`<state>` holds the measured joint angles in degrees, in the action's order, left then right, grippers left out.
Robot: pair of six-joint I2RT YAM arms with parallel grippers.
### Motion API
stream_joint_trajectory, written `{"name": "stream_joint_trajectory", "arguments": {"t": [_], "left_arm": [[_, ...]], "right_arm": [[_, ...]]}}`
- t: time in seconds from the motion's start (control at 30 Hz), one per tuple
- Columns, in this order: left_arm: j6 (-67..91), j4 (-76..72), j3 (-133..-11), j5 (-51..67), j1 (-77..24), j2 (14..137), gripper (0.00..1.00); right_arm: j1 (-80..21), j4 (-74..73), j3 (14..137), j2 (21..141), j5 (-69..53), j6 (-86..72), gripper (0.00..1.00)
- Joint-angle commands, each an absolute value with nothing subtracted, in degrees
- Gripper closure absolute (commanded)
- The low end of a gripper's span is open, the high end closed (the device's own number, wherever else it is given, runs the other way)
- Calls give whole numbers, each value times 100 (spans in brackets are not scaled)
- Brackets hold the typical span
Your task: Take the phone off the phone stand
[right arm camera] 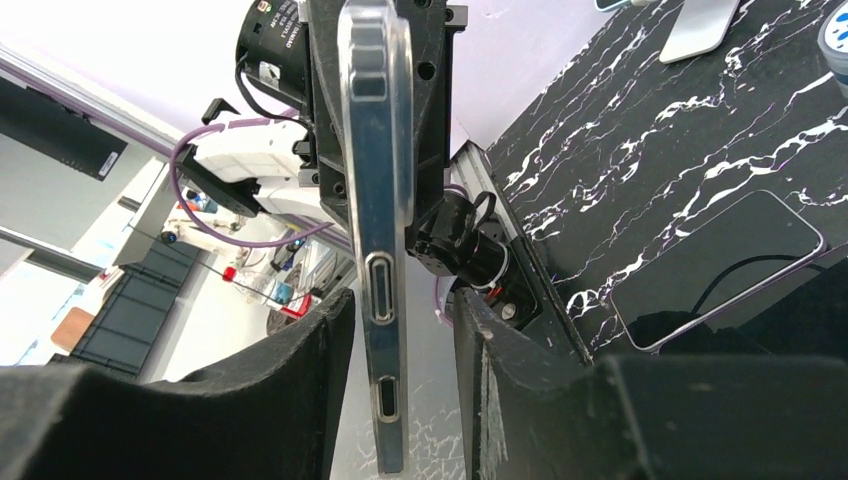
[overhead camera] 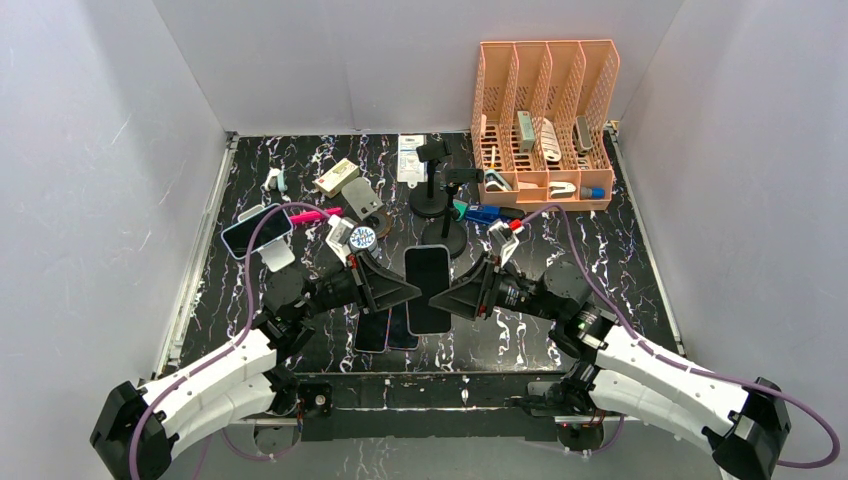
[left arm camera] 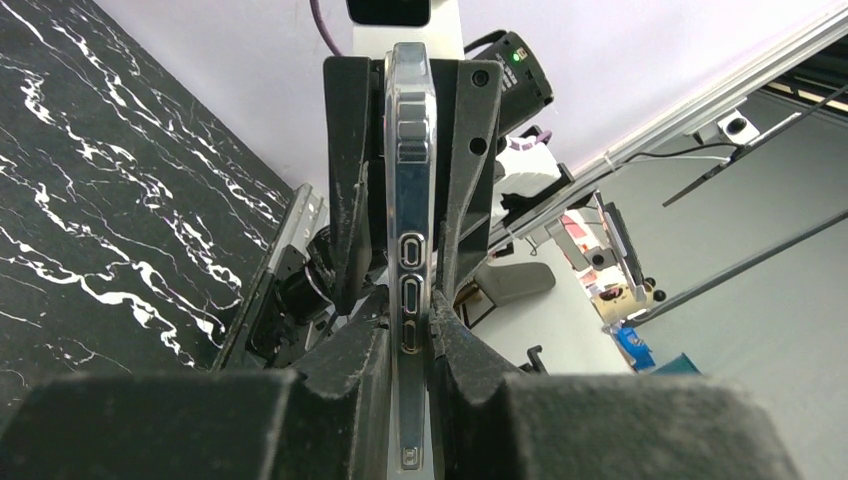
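Black glass faces up on the phone point(overhead camera: 428, 285), which hangs flat above the middle of the marbled table point(overhead camera: 620, 250), off the phone stand point(overhead camera: 443, 238) just at its 12 o'clock. My left claw point(overhead camera: 408, 291) comes at it from 9 o'clock and pinches it. From my left wrist I see the phone's silver edge point(left arm camera: 410, 250) squeezed tight between my two dark fingers point(left arm camera: 350, 360). My right claw point(overhead camera: 447, 300) reaches in from 3 o'clock with its jaws spread around the other long edge. From my right wrist the phone point(right arm camera: 378, 200) sits close against one finger point(right arm camera: 320, 340), with open space before the other, so that claw is not gripping.

Under the phone, at 7 o'clock, two more handsets point(overhead camera: 385, 330) lie flat on the table. A second black stand point(overhead camera: 430, 185) is farther out at 12 o'clock. At 10 o'clock another handset point(overhead camera: 255, 230) leans on a white stand point(overhead camera: 278, 255). Well away at 1 o'clock stands a peach file rack point(overhead camera: 545, 120) with small parts in its slots.
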<state>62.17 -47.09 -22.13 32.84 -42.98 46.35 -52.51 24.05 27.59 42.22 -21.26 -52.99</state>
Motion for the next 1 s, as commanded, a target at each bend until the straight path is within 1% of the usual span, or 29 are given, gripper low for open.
{"name": "stream_joint_trajectory", "arguments": {"t": [0.0,0.17,0.47,0.53,0.67,0.8,0.83,0.87,0.93,0.97], "left_arm": [[6226,-5071,-2363,3593,-4328,4605,100],[6231,-5071,-2317,3664,-4334,4533,100],[6217,-5071,-2233,3697,-4342,4448,100],[6199,-5072,-2225,3695,-4346,4445,100],[6173,-5071,-2199,3687,-4350,4489,100],[6151,-5071,-2158,3691,-4351,4517,100],[6138,-5071,-2147,3681,-4353,4518,97],[6114,-5071,-2138,3677,-4351,4524,85],[6073,-5072,-2107,3679,-4351,4563,59],[6051,-5059,-2085,3672,-4355,4584,49]], "right_arm": [[-5247,2795,2940,4282,-2355,-5339,50],[-5247,3272,2803,4295,-2396,-5550,50],[-5247,3795,2721,4412,-2605,-5772,60],[-5243,3847,2699,4399,-2600,-5792,64],[-5245,3867,2707,4397,-2644,-5792,75],[-5247,3855,2699,4375,-2690,-5771,90],[-5247,3846,2687,4356,-2690,-5753,95],[-5247,3829,2677,4333,-2688,-5737,97],[-5247,3791,2636,4256,-2686,-5715,99],[-5247,3727,2629,4207,-2681,-5695,99]]}}
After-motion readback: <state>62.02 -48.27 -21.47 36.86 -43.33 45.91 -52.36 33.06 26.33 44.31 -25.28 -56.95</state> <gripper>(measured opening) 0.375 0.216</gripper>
